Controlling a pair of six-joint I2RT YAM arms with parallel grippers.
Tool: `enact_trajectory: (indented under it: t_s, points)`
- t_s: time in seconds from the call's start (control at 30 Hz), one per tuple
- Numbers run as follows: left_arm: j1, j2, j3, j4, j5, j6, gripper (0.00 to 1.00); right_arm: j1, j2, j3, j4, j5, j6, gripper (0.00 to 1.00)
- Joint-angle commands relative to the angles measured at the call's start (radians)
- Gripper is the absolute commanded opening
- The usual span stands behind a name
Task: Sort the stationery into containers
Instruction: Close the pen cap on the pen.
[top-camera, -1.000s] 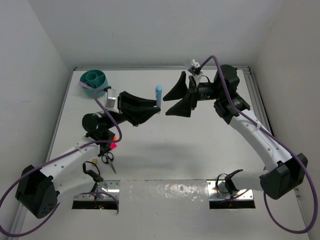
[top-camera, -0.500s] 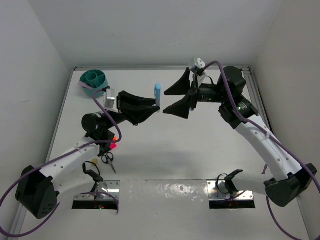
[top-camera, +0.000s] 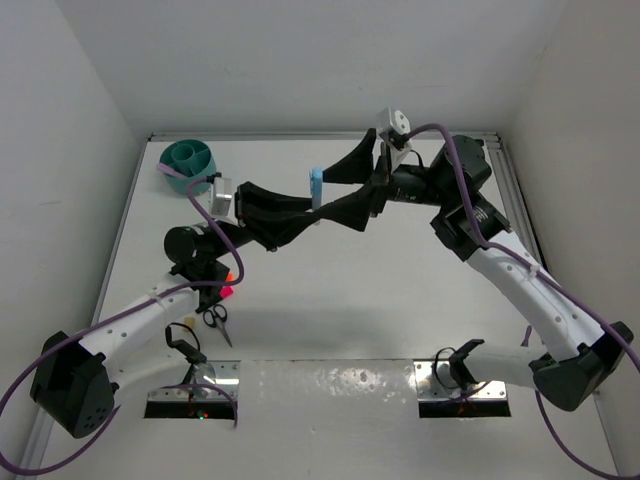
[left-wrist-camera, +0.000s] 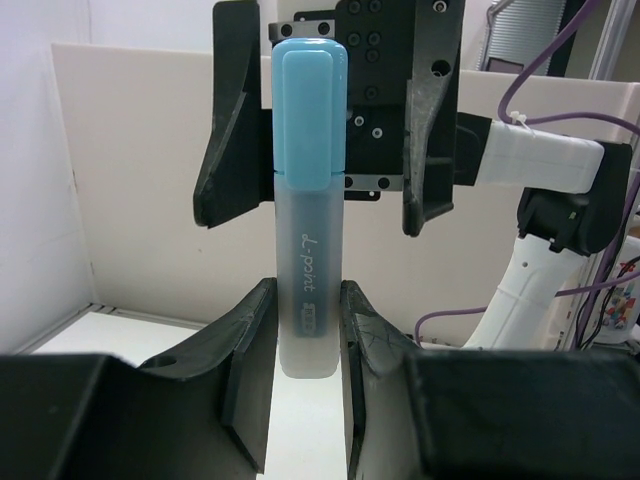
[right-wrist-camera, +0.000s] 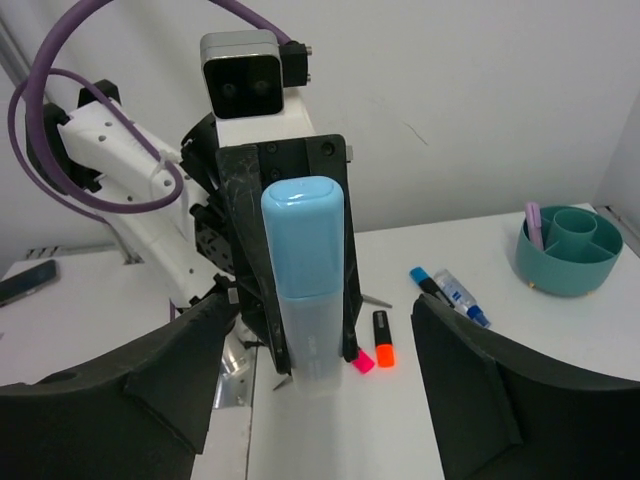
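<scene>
A light-blue marker (left-wrist-camera: 307, 200) stands upright in mid-air, cap up, and my left gripper (left-wrist-camera: 305, 330) is shut on its clear lower barrel. From above, the marker (top-camera: 316, 188) hangs over the table's middle. My right gripper (top-camera: 322, 198) faces it, open, with one finger on each side of the cap and a gap between each finger and the marker. In the right wrist view the marker (right-wrist-camera: 305, 280) sits between the wide black fingers (right-wrist-camera: 150, 400). The teal cup (top-camera: 188, 157) stands at the far left corner and holds a pink marker (right-wrist-camera: 535, 222).
On the table under the left arm lie an orange-and-black marker (right-wrist-camera: 384, 340), a pink marker (right-wrist-camera: 362, 363) and black scissors (top-camera: 217, 318). A blue-capped marker (right-wrist-camera: 428, 283) and a white-and-blue tube (right-wrist-camera: 460, 297) lie nearer the cup. White walls close in both sides.
My right gripper has risen, from beside the marker to straddling its cap end. The left gripper and the marker have stayed where they were.
</scene>
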Motion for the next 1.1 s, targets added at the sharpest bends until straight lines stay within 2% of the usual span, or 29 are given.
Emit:
enact_trajectory:
  t_s: [0.0,0.1,0.3,0.4,0.5,0.67,0.73,0.8,0.83,0.93,1.07]
  points:
    - [0.001,-0.023,-0.002,0.031,-0.006,0.017,0.00,0.014,0.020,0.038,0.090,0.010,0.032,0.70]
    - [0.001,-0.025,-0.002,0.034,-0.007,0.019,0.00,0.024,0.031,0.044,0.089,0.003,0.037,0.63]
    - [-0.005,-0.023,-0.006,0.045,-0.004,0.022,0.00,0.024,0.034,0.036,0.078,0.009,0.034,0.57]
    - [-0.008,-0.023,-0.008,0.046,0.002,0.028,0.00,0.025,0.035,0.031,0.078,0.012,0.035,0.46]
    - [-0.010,-0.028,-0.011,0.042,0.002,0.031,0.00,0.027,0.034,0.025,0.083,0.011,0.035,0.21]
    - [-0.019,-0.035,-0.012,0.025,-0.023,0.051,0.00,0.034,0.026,-0.001,0.103,0.011,0.037,0.00]
    - [-0.022,-0.035,-0.015,0.006,-0.044,0.055,0.15,0.040,0.019,-0.011,0.115,0.011,0.041,0.00]
    - [-0.023,-0.031,-0.014,-0.009,-0.035,0.062,0.36,0.048,0.017,-0.022,0.132,0.009,0.047,0.00]
    - [-0.023,-0.029,-0.014,-0.011,-0.026,0.065,0.40,0.050,0.019,-0.024,0.132,0.009,0.049,0.00]
    - [-0.036,-0.026,-0.008,-0.055,-0.009,0.101,0.53,0.060,0.022,-0.022,0.110,0.014,0.032,0.00]
    - [-0.037,-0.029,-0.011,-0.101,-0.027,0.126,0.51,0.067,0.022,-0.027,0.077,0.017,0.017,0.00]
